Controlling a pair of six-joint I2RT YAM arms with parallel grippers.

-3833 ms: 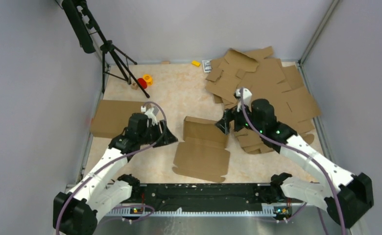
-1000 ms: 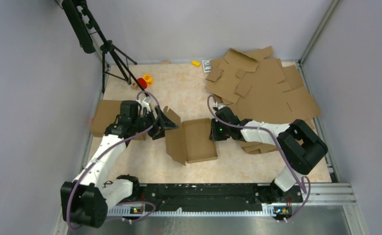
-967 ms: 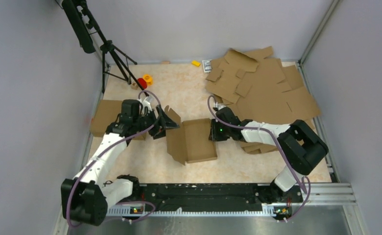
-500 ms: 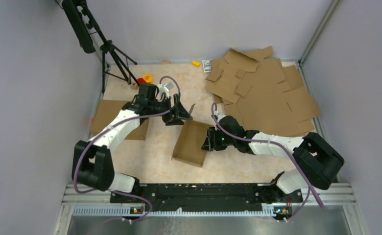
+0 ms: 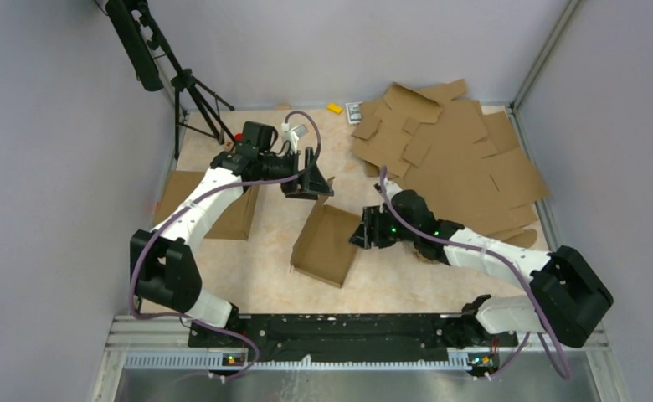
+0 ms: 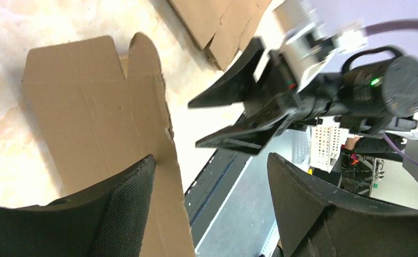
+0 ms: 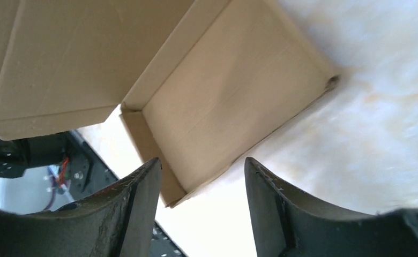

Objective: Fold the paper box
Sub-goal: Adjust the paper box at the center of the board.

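Observed at mid-table: the plain brown corrugated cardboard box [image 5: 327, 244] lies skewed on the beige marbled table [image 5: 264, 276], partly formed, with low walls raised round its floor.

The left arm reaches far forward and its wrist is bent toward centre. The left gripper [image 5: 313, 186] hangs at the box's far corner with jaws spread wide, the cardboard edge just beside one finger [image 6: 126, 214].

The right arm stretches low and leftward. The right gripper [image 5: 362, 236] sits at the box's right wall, jaws spread and pinching nothing.

A heap of flat brown cardboard blanks [image 5: 453, 151] lies far right.
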